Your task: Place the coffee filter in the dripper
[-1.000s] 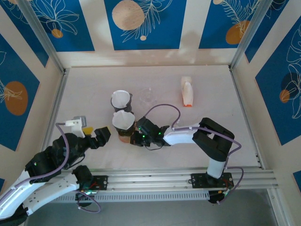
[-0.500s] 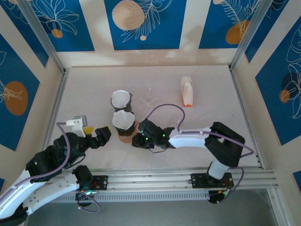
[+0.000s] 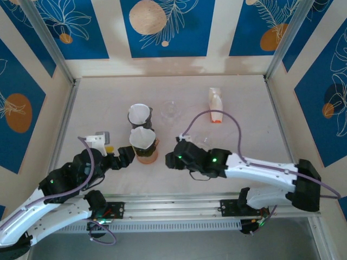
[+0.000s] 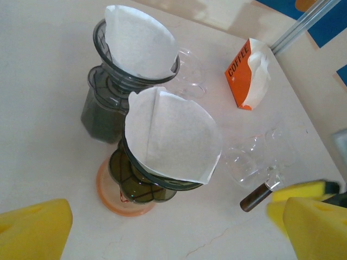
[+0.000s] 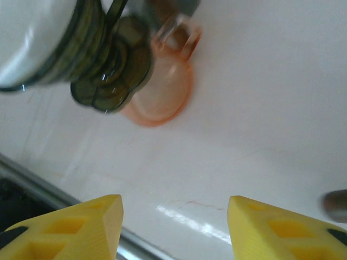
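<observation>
The right gripper stands parted and empty, near the dripper on its orange base. The left gripper gapes wide, holding nothing. The coffee filter sits in that dripper, apparently seated evenly.

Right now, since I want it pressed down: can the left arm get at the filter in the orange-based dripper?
Probably yes: the left gripper stands open beside the orange-based dripper, its filter sits uncovered, and the right gripper is apart from it.
</observation>
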